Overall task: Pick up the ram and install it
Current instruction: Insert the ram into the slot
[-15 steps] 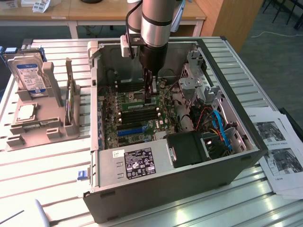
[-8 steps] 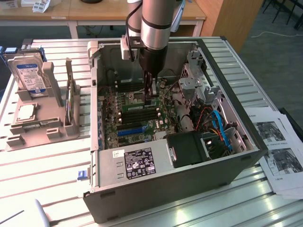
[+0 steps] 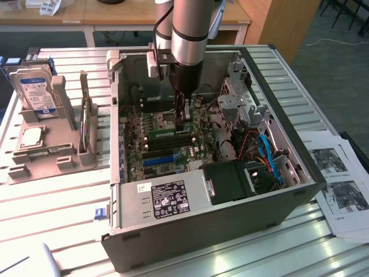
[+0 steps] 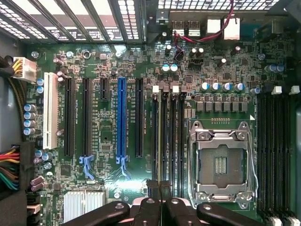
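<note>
Exterior view: on the tabletop (image 3: 57,202), the open computer case (image 3: 190,231) lies on its side, so the motherboard (image 4: 108,56) faces upward. The ram (image 4: 159,136) stands on edge along a memory slot. The end effector (image 4: 159,186) pinches it narrowly, apparently keeping it aligned with that slot.

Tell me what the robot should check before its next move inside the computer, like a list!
1. Computer case open, motherboard showing: ok.
2. Gripper low over the black memory slots beside the CPU socket: ok.
3. Ram in the gripper: cannot tell.
4. White slot clips pushed open: cannot tell.
5. Red and blue cables apart from the gripper: ok.
</note>
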Available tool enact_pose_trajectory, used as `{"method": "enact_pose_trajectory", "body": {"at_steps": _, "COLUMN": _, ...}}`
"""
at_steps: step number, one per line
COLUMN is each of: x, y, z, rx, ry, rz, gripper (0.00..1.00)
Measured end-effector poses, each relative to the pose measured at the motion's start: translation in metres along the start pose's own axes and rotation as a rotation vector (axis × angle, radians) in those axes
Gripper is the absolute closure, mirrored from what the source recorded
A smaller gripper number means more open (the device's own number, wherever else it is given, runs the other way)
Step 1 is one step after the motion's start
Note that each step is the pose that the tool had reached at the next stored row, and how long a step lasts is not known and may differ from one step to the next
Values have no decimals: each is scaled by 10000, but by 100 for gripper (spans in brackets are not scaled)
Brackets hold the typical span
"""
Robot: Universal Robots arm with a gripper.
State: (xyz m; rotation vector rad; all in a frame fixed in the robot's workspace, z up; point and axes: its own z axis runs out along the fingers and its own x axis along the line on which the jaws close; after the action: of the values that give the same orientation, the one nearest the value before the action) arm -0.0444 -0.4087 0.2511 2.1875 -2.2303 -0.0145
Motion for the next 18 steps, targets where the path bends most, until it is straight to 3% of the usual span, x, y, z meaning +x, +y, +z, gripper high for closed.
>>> {"method": "enact_pose_trajectory", "body": {"at_steps": 18, "x": 0, "y": -2, "z": 84, "rx": 11, "ry": 1, "rz": 0, "gripper": 89}}
